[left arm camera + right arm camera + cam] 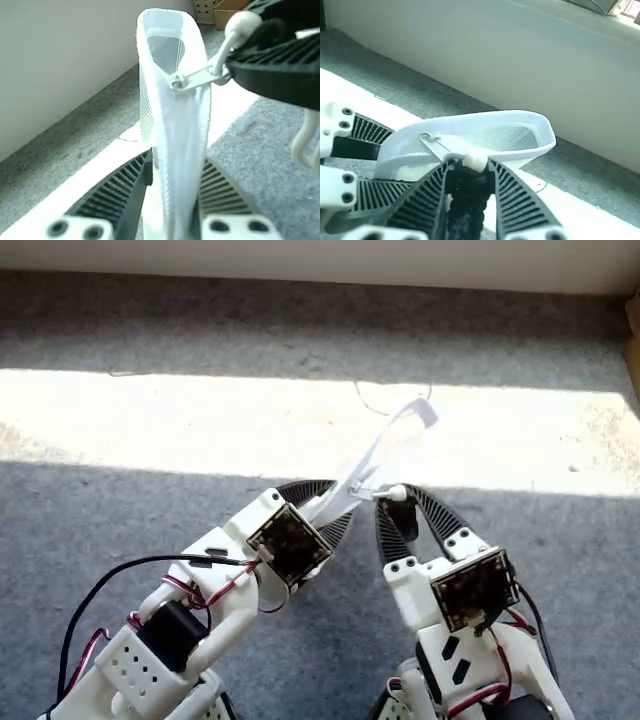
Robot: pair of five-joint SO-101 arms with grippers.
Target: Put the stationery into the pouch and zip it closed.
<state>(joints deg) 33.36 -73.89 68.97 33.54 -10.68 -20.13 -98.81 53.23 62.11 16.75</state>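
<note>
Well, white mesh pouch (400, 430) up off the grey carpet (100, 520), strung between the two grippers, mouth gaping at the end away from the arms. Slider and metal zipper pull (192, 80) only partway along the top edge, with zip left to close, so likely mid-zip. Stationery inside or not: impossible to tell through the mesh.

Left gripper (325, 505) opening around the near end of the pouch, fingers (125, 195) parted loosely on either face of the fabric. Right gripper (400, 502) pinched shut on the zipper pull, a white bead (242, 22) on its cord poking out at the tips.

To finish cleanly: close the left gripper firmly as an anchor, draw the pull straight along the line of the zip toward the open end, keep the fabric taut throughout. No sideways tug, for fear of buckling the soft mesh or losing the small tab.
</note>
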